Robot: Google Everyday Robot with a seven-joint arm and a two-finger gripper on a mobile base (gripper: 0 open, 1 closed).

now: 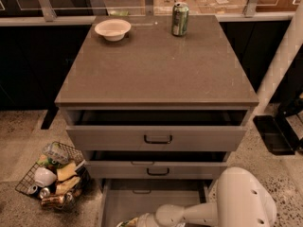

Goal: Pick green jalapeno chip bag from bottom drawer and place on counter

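Note:
The bottom drawer (142, 198) is pulled open at the foot of the grey cabinet. My white arm (239, 203) reaches into it from the lower right. My gripper (142, 220) is low in the drawer at the frame's bottom edge. A sliver of the green jalapeno chip bag (126, 223) shows just left of the gripper, mostly cut off by the frame edge. I cannot tell whether the gripper touches it. The counter (156, 74) is the grey-brown top above the drawers.
A white bowl (112, 30) and a green drink can (180, 19) stand at the counter's far edge. The two upper drawers (157, 138) are slightly open. A wire basket of rubbish (52, 176) sits on the floor to the left. A white post (281, 65) stands to the right.

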